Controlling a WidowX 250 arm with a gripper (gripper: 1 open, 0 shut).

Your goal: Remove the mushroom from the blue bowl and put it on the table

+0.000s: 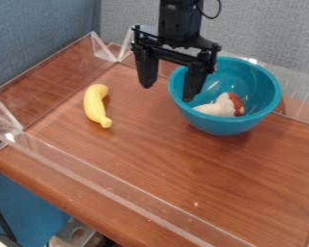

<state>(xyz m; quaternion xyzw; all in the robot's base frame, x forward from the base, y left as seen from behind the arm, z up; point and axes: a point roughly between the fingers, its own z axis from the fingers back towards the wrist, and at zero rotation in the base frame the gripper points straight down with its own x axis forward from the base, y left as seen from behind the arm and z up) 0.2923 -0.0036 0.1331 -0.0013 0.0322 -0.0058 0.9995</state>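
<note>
The teal-blue bowl (227, 96) stands on the right side of the reddish-brown wooden table (157, 164). Inside it lies the small cream-white mushroom (220, 106) with a reddish-brown patch. My black gripper (173, 75) hangs pointing down over the bowl's left rim. Its jaws are open with nothing between them. One finger is left of the bowl and the other is over the bowl's inside, up and left of the mushroom.
A yellow banana (98, 104) lies on the table to the left. Low clear acrylic walls (42, 145) run along the table's edges. A grey panel stands behind the table.
</note>
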